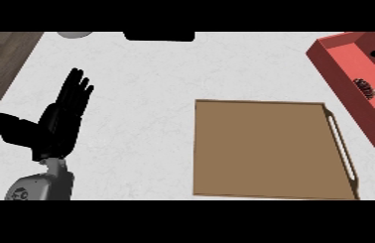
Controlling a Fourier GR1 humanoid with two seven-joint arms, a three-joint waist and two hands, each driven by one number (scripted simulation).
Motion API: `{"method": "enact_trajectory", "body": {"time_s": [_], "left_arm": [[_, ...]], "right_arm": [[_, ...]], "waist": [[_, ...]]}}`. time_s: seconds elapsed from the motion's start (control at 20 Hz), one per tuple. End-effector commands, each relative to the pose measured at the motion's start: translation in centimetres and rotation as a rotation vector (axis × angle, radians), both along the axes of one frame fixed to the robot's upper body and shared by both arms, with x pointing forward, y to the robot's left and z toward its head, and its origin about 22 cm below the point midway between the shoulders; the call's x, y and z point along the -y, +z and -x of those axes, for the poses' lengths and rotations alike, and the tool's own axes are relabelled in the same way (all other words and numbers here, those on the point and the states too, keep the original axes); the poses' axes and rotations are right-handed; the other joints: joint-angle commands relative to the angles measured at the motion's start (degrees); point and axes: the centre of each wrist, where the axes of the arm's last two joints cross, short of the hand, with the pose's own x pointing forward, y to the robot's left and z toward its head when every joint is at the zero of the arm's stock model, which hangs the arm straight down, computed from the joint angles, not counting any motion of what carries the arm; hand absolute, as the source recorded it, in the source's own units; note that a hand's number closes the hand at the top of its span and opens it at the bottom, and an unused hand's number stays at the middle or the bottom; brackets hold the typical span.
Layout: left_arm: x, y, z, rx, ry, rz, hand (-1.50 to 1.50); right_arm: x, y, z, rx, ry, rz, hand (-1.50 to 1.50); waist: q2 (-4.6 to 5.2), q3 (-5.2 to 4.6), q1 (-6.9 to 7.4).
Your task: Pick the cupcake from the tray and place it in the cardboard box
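Note:
A flat brown tray (267,148) with a slot handle on its right side lies on the white counter, and its surface shows nothing on it. At the upper right, a red box (330,56) runs out of the view. Inside that box, at the view's edge, sits a small dark ridged thing (363,87); I cannot tell whether it is the cupcake. My left hand (62,120) rests open at the left, fingers straight and pointing up, well apart from the tray. My right hand does not show.
A black object (159,36) and a grey round object (75,34) sit at the counter's far edge. A dark wooden strip (15,53) borders the counter at the upper left. White counter (147,88) lies between my left hand and the tray.

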Motion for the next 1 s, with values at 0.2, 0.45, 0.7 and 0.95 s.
{"method": "enact_trajectory", "body": {"time_s": [0.2, 0.45, 0.7, 0.95], "left_arm": [[0.2, -1.0, 0.9, -0.017, 0.008, -0.004, 0.00], [0.1, 0.5, -0.7, 0.001, -0.012, -0.017, 0.00], [-0.8, -0.3, 0.2, 0.001, -0.001, -0.005, 0.00], [-0.1, 0.5, -0.4, -0.004, -0.002, -0.019, 0.00]], "right_arm": [[4.1, 0.6, 2.8, 0.187, 0.045, -0.356, -1.50], [5.9, -2.8, 5.4, 0.241, -0.006, -0.389, -1.50], [8.9, -1.1, 8.2, 0.294, -0.035, -0.384, -1.50], [9.5, -2.7, 9.5, 0.284, -0.026, -0.400, -1.50]], "waist": [[0.13, -0.04, -0.08], [0.25, -0.01, -0.18], [0.43, 0.04, 0.53], [0.27, 0.01, 0.12]]}}
